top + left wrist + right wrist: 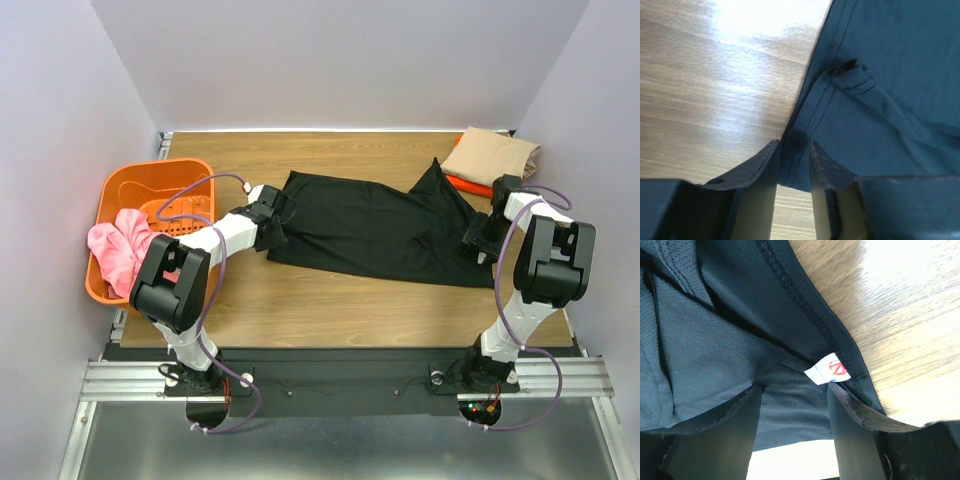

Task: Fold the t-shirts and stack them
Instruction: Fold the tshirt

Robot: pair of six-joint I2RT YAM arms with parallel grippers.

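Top external view: black t-shirt [380, 230] spread flat across the middle of the worktop [330, 310], neck end toward the right. Left hand [793, 147] at its left hem, fingers [757, 167] parted either side of the stitched edge, closing but not yet clenched. Right hand [792, 390] at the collar by the white neck tag [827, 368], standing open over the cloth. Folded tan t-shirt [490, 155] at the far right corner, stacked on the orange t-shirt [462, 184]. Orange basket [150, 185] at the left edge, pink cloth [115, 250] draped in it.
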